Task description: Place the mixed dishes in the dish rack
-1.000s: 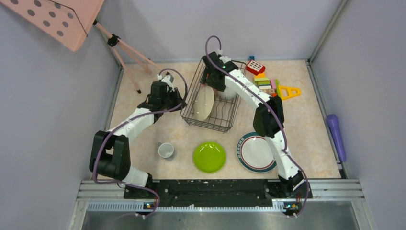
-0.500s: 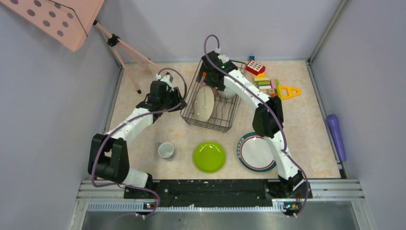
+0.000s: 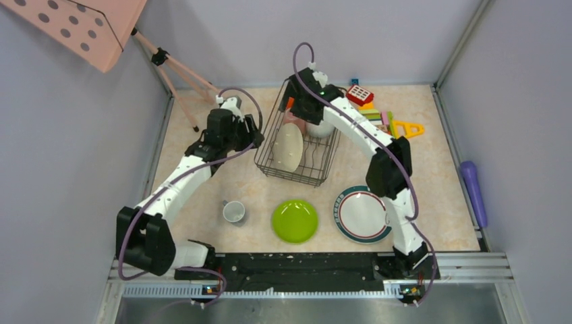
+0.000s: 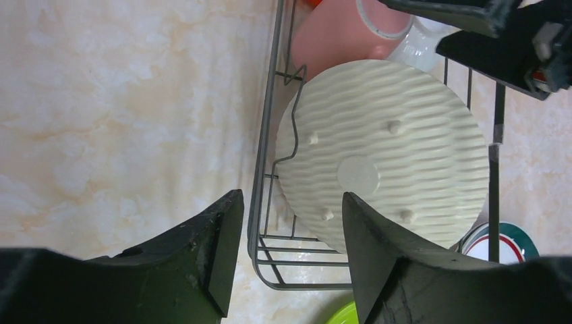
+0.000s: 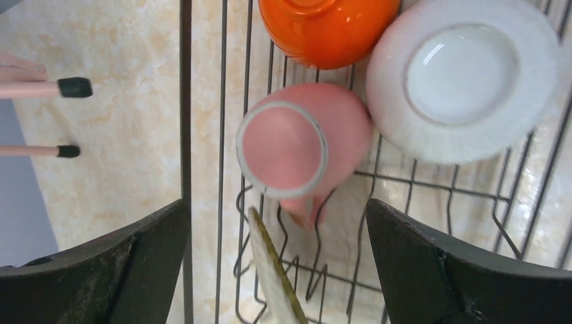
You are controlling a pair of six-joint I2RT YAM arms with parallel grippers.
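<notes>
Dish rack (image 5: 183, 101) loading: pink cup (image 5: 297, 145) now in beside orange bowl (image 5: 327, 30), right gripper (image 5: 278, 209) lifted off, wide open, empty; lime-green plate (image 3: 295, 221) next.

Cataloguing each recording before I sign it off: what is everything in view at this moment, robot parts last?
dark wire dish rack: 1, dark, back centre
round ridged plate: 1, cream, on edge in rack
pink cup: 1, pink, in rack
orange bowl: 1, orange, in rack beside pink cup
white bowl: 1, white, in rack
small whitish cup: 1, white, on table
lime-green plate: 1, green, table front
white plate with dark green-red rim: 1, white, right of lime-green plate
colourful toy blocks: several, mixed, right of rack
purple cylinder: 1, purple, right edge
pink tripod stand: 1, pink, back left
left gripper: 1, black, open, beside rack
right gripper: 1, black, open, over pink cup
</notes>
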